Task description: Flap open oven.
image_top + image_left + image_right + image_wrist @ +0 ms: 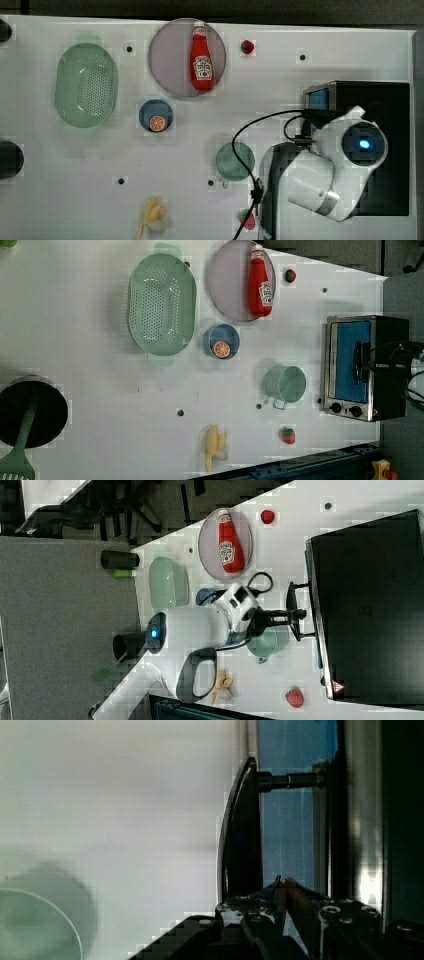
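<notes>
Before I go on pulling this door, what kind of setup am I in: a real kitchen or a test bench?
Most likely a lab bench staged as a kitchen. A toaster oven stands on a plain white table with bolt holes, among toy-like food such as a ketchup bottle on a plate and a strawberry.

Light fell even and bright on the white table (200, 210), casting faint shadows. Blocky blur softened every edge. Beside the oven (300, 820) (wrist view), its metal frame glared, and the near gripper (282, 887) blurred.
</notes>
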Motion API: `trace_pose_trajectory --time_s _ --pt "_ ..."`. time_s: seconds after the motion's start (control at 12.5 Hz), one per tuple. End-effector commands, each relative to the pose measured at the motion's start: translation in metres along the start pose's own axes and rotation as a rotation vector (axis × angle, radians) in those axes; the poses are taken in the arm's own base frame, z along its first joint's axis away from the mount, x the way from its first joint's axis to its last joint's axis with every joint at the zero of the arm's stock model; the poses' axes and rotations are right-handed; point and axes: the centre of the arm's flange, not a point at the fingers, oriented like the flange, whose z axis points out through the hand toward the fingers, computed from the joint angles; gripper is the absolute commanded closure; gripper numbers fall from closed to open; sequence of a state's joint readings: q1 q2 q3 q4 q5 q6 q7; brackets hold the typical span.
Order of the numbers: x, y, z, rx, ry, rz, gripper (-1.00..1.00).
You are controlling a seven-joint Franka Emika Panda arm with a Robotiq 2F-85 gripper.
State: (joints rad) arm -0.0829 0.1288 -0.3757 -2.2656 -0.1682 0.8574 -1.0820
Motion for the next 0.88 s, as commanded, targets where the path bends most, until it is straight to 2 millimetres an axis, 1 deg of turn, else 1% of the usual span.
trace_pose_trajectory --time_s 0.08,0.32,0.48,0.88 --pt "0.009 -0.071 0.012 -0.044 -0.041 -0.079 0.65" --pt "0.013 -0.107 0.023 -0.156 -0.057 -0.056 0.65" --pt "0.014 -0.131 0.035 -0.242 -0.062 -0.088 0.65" --pt "0.012 -0.189 0.081 -0.392 -0.056 -0.050 0.65"
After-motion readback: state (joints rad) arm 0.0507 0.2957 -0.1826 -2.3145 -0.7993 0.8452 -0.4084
